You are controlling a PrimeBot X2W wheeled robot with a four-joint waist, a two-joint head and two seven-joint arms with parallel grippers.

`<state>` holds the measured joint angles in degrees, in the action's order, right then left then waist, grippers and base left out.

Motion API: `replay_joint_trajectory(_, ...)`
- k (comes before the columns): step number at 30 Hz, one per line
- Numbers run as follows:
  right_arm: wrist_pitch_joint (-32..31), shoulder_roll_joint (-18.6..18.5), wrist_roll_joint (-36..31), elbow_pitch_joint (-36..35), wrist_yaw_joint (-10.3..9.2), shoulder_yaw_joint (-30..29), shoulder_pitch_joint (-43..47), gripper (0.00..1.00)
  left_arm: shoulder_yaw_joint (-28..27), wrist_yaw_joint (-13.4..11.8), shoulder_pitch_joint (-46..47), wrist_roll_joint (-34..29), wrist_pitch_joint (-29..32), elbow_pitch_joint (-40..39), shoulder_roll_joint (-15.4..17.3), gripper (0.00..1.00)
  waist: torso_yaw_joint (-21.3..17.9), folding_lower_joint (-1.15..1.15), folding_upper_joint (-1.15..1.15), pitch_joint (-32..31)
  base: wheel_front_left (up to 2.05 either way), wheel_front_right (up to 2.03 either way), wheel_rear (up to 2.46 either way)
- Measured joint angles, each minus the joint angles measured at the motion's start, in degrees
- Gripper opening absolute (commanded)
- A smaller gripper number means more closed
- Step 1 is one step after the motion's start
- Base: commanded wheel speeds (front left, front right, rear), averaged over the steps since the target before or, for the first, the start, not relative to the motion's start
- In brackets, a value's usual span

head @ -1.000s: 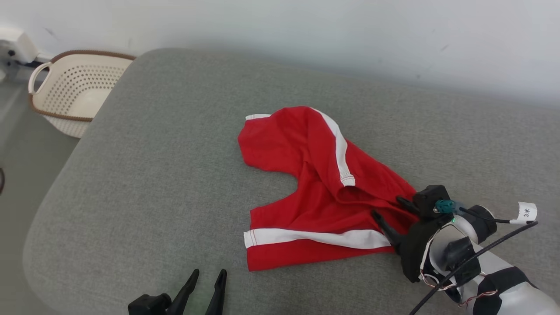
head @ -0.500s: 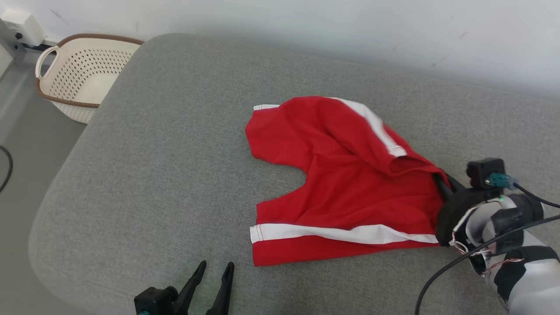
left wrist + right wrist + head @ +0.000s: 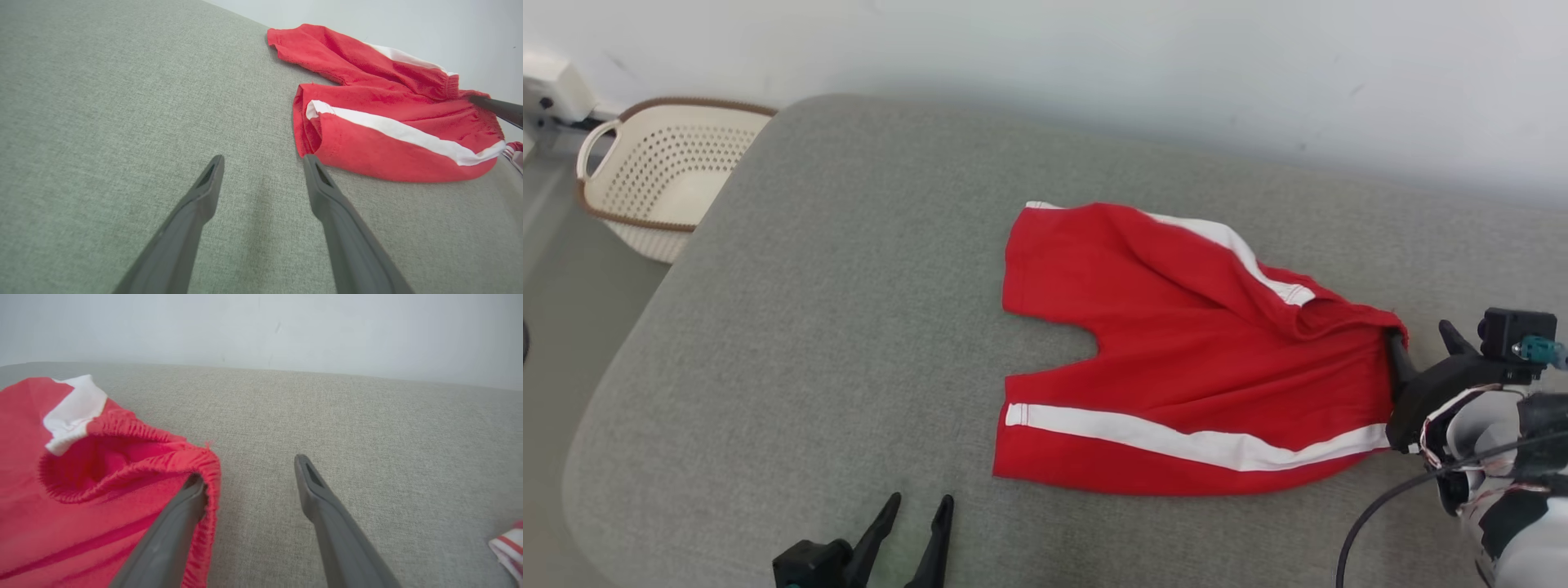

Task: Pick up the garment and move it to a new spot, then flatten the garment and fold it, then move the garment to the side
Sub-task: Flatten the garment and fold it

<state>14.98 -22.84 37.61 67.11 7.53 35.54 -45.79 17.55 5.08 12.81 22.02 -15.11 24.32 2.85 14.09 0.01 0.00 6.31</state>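
The garment point(image 3: 1176, 351) is a pair of red shorts with white side stripes, spread on the grey cushion point(image 3: 849, 327) with its legs to the left and its waistband to the right. My right gripper point(image 3: 1419, 335) stands open at the waistband's right end. In the right wrist view the right gripper point(image 3: 248, 469) has one finger point(image 3: 179, 522) against the gathered waistband of the garment point(image 3: 81, 477), and bare cushion lies between the jaws. My left gripper point(image 3: 920, 500) is open near the front edge. In the left wrist view the left gripper point(image 3: 263, 158) sits just left of the garment point(image 3: 388, 122).
A perforated cream basket point(image 3: 662, 180) stands on the floor beyond the cushion's left end. A pale wall point(image 3: 1094, 65) runs behind the cushion. The cushion's rounded front-left corner point(image 3: 596, 457) drops off to the floor.
My right gripper stayed open, hooked one finger in the waistband and pulled it to the right. The shorts now lie more stretched out. The head camera also shifted.
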Motion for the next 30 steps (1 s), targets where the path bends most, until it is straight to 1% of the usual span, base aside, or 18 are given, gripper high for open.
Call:
replay_joint_trajectory(5, 0.01, 0.23, -7.54, -8.37, 0.0, -9.31, 7.25, 1.0, -2.8, -0.83, -1.95, -1.69, 0.0, -0.07, 0.02, 1.0, -2.51, -0.01, 0.0, -1.93, 0.0, 0.0, 0.0)
replay_joint_trajectory(7, 0.11, 1.02, -10.39, -11.43, 0.0, -13.71, 10.68, 1.0, -4.15, -1.18, -2.59, -2.75, 0.0, -0.04, 0.02, 1.0, -3.79, -0.01, 0.0, -2.7, 0.0, 0.0, 0.0)
replay_joint_trajectory(10, 0.11, 3.0, -13.96, -13.35, -0.01, -18.07, 15.6, 1.0, -5.54, -1.32, -3.82, -3.2, 0.0, -0.09, -0.01, 1.0, -5.89, -0.01, 0.0, -3.77, 0.0, 0.0, 0.0)
replay_joint_trajectory(13, 0.11, 5.22, -15.48, -13.58, -0.01, -19.12, 18.68, 1.0, -6.21, -1.1, -4.27, -3.5, 0.0, 0.15, 0.01, 1.0, -7.94, -0.01, 0.0, -4.59, 0.0, 0.0, 0.0)
replay_joint_trajectory(15, 0.11, 6.38, -15.45, -12.77, -0.01, -18.23, 19.84, 1.0, -6.33, -0.71, -4.28, -3.5, 0.0, 0.47, 0.05, 1.0, -9.15, -0.02, -0.01, -5.01, 0.0, 0.0, 0.0)
replay_joint_trajectory(19, 0.11, 6.44, -14.94, -12.32, -0.01, -17.27, 20.26, 1.0, -5.89, -0.56, -4.27, -3.35, 0.0, 0.89, 0.02, 1.0, -10.65, -0.01, 0.0, -5.6, 0.0, 0.0, 0.0)
replay_joint_trajectory(22, 0.11, 6.16, -15.07, -15.35, -0.01, -17.78, 19.76, 1.0, -5.72, -0.55, -4.29, -3.34, 0.0, 0.76, 0.01, 1.0, -10.76, -0.01, -0.01, -5.71, 0.0, 0.0, 0.0)
replay_joint_trajectory(25, 0.12, 5.94, -16.52, -19.3, -0.01, -19.51, 19.71, 1.0, -6.22, -0.69, -4.43, -4.02, 0.0, 0.22, 0.01, 1.0, -10.57, 0.0, 0.0, -6.03, 0.0, 0.0, 0.0)
replay_joint_trajectory(29, 0.13, 6.67, -18.38, -24.27, -0.01, -21.39, 22.58, 1.0, -7.69, -1.48, -5.0, -5.87, 0.0, -1.54, 0.05, 1.0, -10.51, -0.01, 0.0, -6.91, 0.0, 0.0, 0.0)
replay_joint_trajectory(30, 0.13, 6.67, -18.38, -24.27, -0.01, -21.39, 22.58, 1.0, -7.69, -1.48, -5.0, -5.87, 0.0, -1.54, 0.05, 1.0, -10.51, -0.01, 0.0, -6.91, 0.0, 0.0, 0.0)
